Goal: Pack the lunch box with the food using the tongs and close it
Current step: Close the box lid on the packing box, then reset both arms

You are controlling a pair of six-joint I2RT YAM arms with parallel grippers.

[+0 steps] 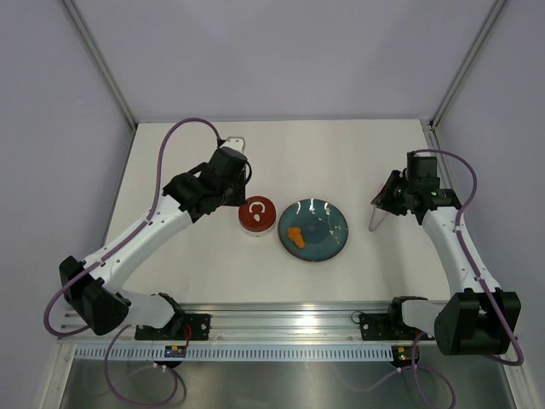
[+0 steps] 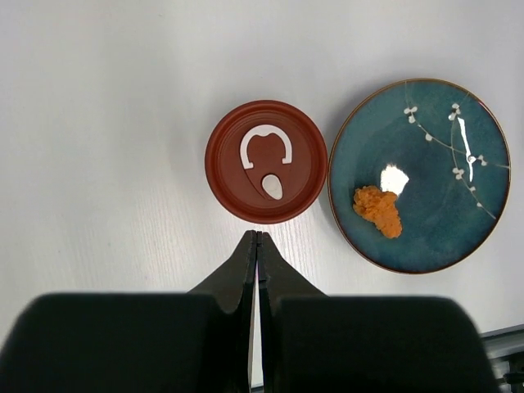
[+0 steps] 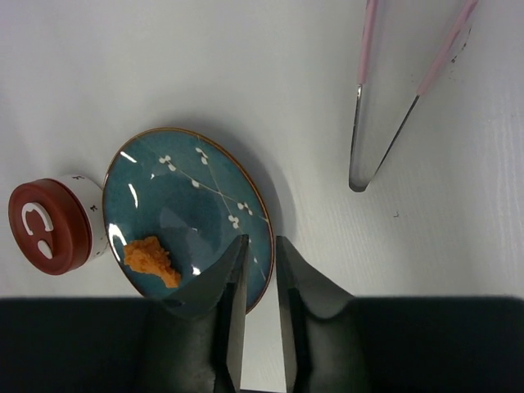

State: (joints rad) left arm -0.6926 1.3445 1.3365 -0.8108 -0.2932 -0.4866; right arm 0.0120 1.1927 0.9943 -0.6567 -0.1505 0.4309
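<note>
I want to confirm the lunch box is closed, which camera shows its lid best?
Left wrist: the lid is centred, large, seen straight down. Right wrist shows it smaller, at the edge; top view, tiny.

Glossy glazed teal plate (image 2: 434,213), smooth matt red lid (image 2: 225,164) (plastic-looking), shiny metal tongs (image 3: 358,147)

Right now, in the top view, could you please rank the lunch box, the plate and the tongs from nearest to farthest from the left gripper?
1. Lunch box, lid on, just ahead of the left gripper.
2. Plate, to the right of the lunch box.
3. Tongs, farthest right, beyond the plate.
</note>
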